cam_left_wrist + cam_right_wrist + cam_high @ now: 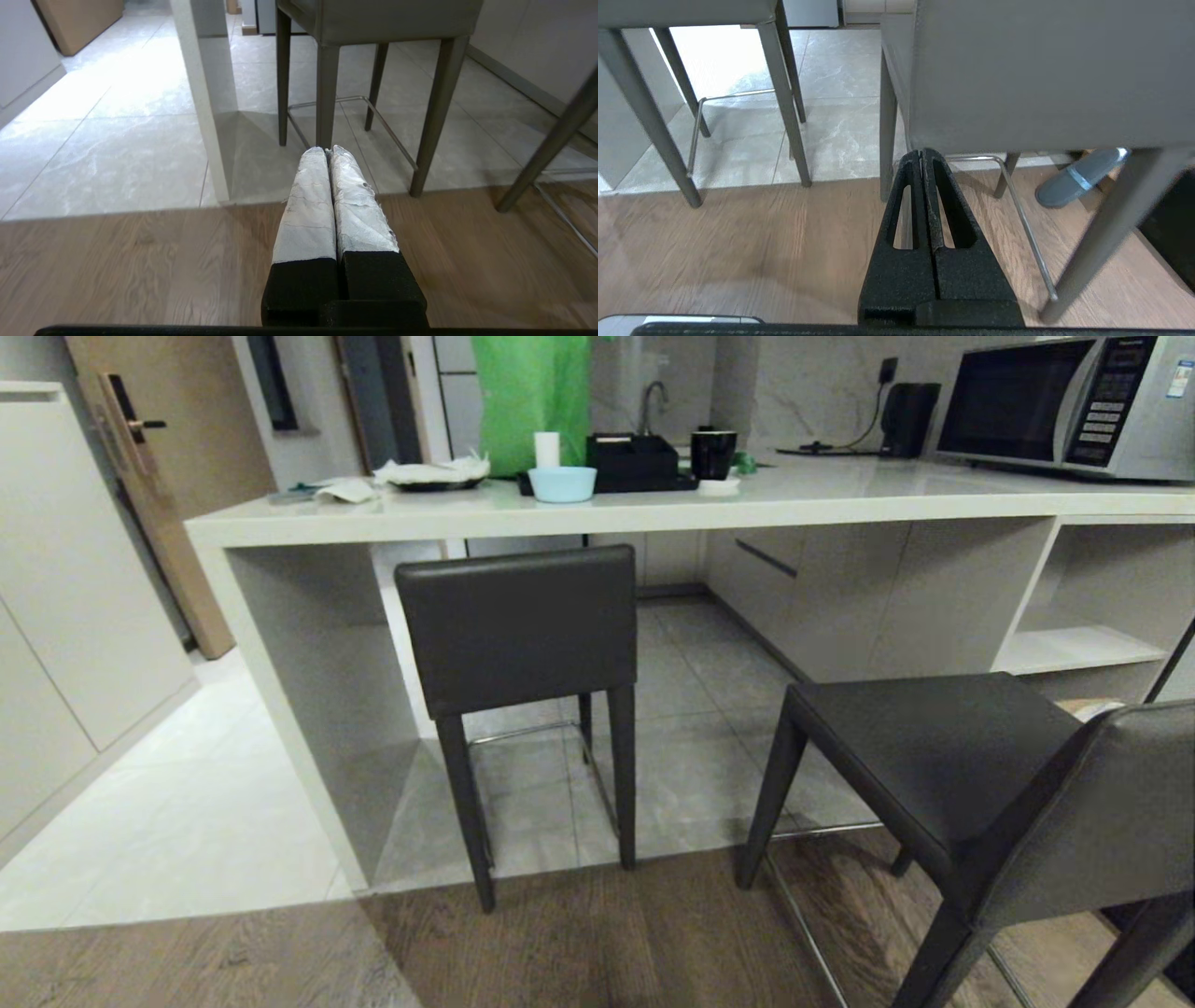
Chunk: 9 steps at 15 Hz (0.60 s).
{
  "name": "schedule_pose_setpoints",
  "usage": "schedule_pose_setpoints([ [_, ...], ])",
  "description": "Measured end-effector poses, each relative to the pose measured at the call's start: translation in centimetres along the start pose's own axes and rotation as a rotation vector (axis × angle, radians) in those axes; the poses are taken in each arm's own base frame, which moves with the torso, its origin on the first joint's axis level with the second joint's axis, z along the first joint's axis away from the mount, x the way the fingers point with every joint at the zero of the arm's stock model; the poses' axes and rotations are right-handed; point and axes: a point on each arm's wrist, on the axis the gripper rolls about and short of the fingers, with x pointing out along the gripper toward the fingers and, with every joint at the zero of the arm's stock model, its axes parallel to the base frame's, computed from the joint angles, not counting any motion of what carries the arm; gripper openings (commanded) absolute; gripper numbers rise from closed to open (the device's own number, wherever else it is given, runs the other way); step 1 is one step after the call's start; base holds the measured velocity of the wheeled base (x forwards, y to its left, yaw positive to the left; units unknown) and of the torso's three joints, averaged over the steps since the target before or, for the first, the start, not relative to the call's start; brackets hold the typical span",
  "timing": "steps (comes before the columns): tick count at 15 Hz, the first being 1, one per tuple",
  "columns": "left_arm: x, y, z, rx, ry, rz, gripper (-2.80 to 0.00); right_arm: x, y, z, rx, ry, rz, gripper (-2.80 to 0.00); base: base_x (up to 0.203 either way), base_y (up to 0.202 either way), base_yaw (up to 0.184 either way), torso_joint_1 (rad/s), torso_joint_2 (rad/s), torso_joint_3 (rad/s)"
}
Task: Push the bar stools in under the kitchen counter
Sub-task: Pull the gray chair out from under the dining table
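Bar stools [523, 635], 2, dark grey leather, low backrests, tapered legs

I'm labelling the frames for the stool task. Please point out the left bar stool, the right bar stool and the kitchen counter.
Left dark grey leather bar stool [518, 625]: head view, backrest middle.
Right dark grey leather bar stool [934, 747]: head view, seat top.
Off-white stone-look kitchen counter [840, 502]: head view, front edge.

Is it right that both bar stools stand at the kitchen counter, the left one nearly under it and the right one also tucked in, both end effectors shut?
Not quite. In the head view the right stool stands turned and clear of the kitchen counter. The left stool is nearly under it, and the left end effector and right end effector are shut.
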Motion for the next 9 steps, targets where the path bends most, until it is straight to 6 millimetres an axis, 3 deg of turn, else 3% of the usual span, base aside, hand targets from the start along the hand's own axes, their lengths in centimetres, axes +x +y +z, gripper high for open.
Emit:
schedule_pose_setpoints([
  [6, 0.0, 0.0, -0.01, 0.0, 0.001, 0.0, -2.8, 0.0, 0.0, 0.0, 0.002, 0.0, 0.001, -2.8, 0.19, 0.0, 0.001, 0.003, 0.0, 0.003],
  [9, 0.0, 0.0, 0.0, 0.0, 0.0, 0.0, -2.8, 0.0, 0.0, 0.0, 0.003, 0.0, 0.001, -2.8, 0.041, 0.0, 0.001, 0.005, 0.0, 0.001],
])
